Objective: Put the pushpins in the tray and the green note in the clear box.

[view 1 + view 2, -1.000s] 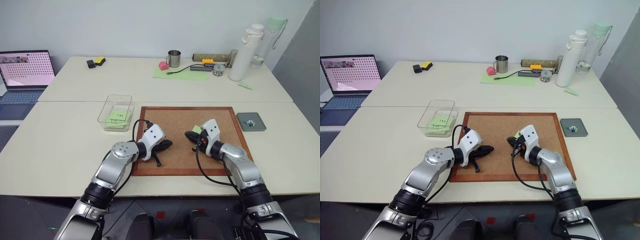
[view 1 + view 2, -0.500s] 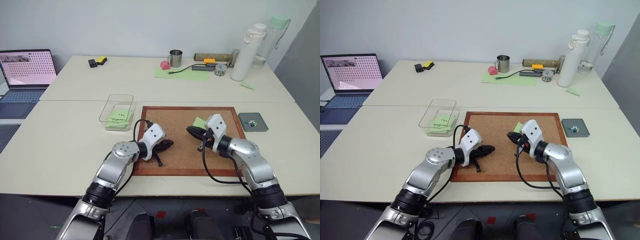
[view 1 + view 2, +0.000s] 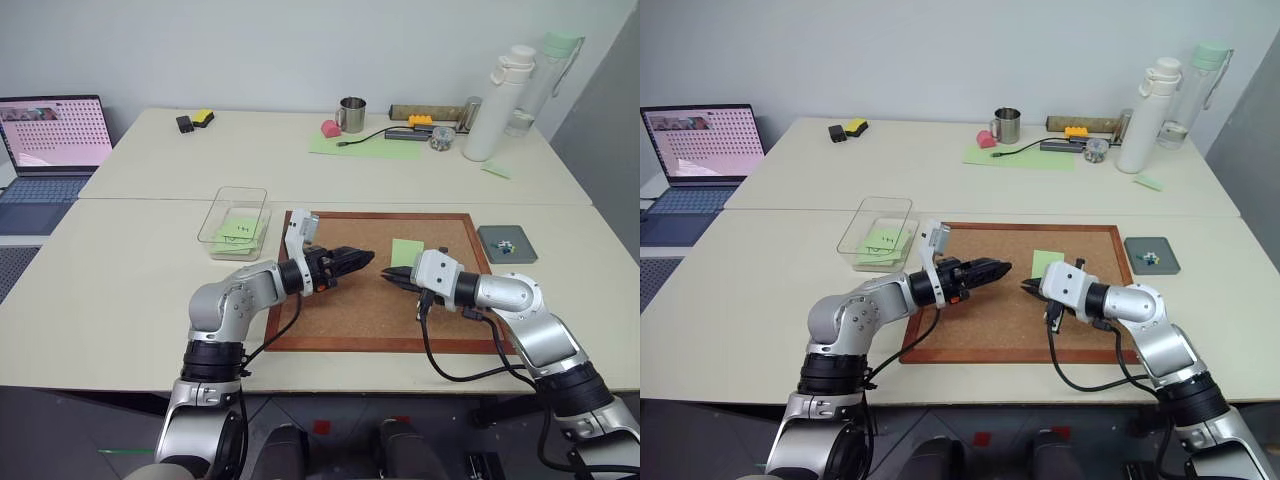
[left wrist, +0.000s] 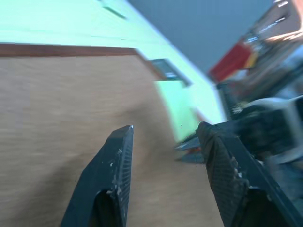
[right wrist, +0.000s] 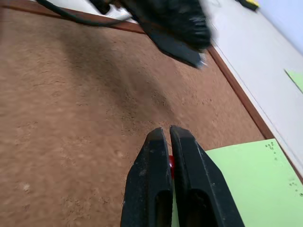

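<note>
The green note (image 3: 406,251) is held up off the cork board (image 3: 350,310) by my right gripper, towards its far right. Just in front of it my right gripper (image 3: 390,275) is shut on a red pushpin (image 5: 169,163), whose head shows between the fingers. My left gripper (image 3: 362,257) hovers over the middle of the board, open and empty, pointing at the right gripper with a small gap between them. The dark grey tray (image 3: 492,250) sits to the right of the board with several pushpins (image 3: 503,243) in it. The clear box (image 3: 222,238) stands left of the board and holds scribbled green notes.
At the far left stands a laptop (image 3: 50,135). Along the back of the table are a metal mug (image 3: 349,116), a large green sheet (image 3: 365,147), cables and two tall bottles (image 3: 495,100). The board's raised wooden frame (image 3: 380,346) rims the work area.
Both arms rose and rolled. The left gripper opened and swung towards the right one. The right gripper lifted and turned the green note, staying shut, so more of the note now shows.
</note>
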Available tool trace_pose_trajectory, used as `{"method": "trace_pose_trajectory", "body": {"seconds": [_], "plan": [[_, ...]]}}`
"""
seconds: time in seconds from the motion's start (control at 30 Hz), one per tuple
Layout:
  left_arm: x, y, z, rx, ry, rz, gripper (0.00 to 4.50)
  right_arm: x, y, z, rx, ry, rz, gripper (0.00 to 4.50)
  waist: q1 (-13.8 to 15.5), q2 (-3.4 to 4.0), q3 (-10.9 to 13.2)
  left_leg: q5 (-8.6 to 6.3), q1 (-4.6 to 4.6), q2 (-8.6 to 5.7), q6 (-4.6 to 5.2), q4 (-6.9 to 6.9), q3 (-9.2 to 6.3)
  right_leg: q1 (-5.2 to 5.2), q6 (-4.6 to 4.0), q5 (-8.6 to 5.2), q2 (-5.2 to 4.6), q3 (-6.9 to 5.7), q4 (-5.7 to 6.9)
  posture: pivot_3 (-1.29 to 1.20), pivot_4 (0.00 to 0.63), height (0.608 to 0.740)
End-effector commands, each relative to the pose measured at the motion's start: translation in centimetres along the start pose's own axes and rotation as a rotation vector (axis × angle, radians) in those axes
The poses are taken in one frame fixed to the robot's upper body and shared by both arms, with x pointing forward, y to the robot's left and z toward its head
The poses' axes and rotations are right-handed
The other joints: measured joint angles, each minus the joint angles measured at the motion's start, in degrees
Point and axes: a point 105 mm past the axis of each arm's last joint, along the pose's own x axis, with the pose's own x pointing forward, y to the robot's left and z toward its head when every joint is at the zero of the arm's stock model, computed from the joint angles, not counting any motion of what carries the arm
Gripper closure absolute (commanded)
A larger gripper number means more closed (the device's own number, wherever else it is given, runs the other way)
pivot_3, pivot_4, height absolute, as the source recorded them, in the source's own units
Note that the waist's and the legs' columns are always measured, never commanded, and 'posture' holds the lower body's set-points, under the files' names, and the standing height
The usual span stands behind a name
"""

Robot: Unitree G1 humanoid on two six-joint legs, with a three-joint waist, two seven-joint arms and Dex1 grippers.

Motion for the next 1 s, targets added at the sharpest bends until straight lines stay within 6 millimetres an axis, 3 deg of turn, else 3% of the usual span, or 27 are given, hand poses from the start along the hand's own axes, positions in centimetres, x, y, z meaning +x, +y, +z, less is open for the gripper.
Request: {"method": "trace_pose_trajectory", "body": {"seconds": [0.03, 0.37, 1.0], "plan": [[0.1, -1.7, 1.8, -0.024, -0.047, -0.073, 2.28, 0.1, 0.1, 2.9, -0.131, -0.085, 0.035, 4.5, 0.02, 0.0, 0.0, 0.0, 0.0, 0.0, 0.0, 0.0, -0.07, 0.0, 0.0, 0.0, 0.0, -0.01, 0.01, 0.0, 0.15, 0.74], [0.3, -1.9, 1.2, -0.04, -0.012, -0.083, 2.28, 0.8, 1.0, 5.7, -0.245, -0.146, 0.09, 4.5, 0.14, -0.02, 0.01, 0.01, 0.0, -0.05, -0.02, 0.01, -0.35, 0.02, -0.01, 0.01, -0.02, -0.04, -0.01, 0.0, 0.15, 0.74], [-1.2, -2.0, 0.8, -0.036, -0.006, -0.08, 2.28, 0.2, 0.3, 5.5, -0.241, -0.127, 0.075, 4.5, 0.19, -0.02, 0.01, 0.01, -0.01, -0.05, -0.02, 0.01, -0.36, 0.03, -0.03, 0.01, -0.04, -0.05, -0.01, 0.0, 0.15, 0.74]]}}
